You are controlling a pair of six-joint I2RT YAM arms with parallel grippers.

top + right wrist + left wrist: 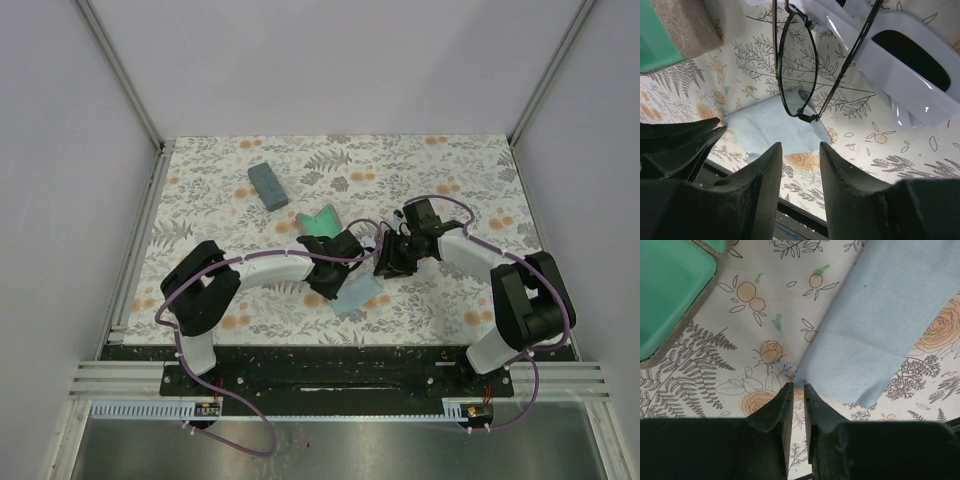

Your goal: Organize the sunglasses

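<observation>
Just beyond the right gripper (800,149), whose fingers stand half apart and empty, the sunglasses (795,65) lean over a blue cloth (770,127): thin black rim, clear lens, slim arms. The step looks like taking up the cloth. The left gripper (798,390) is narrowed to a slit at its corner, though I cannot tell whether it grips. Next comes a clean pinch.

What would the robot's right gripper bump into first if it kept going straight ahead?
Probably the sunglasses with the thin black frame, just ahead of the right gripper. The light blue soft cloth lies beyond, though depth is unclear.
</observation>
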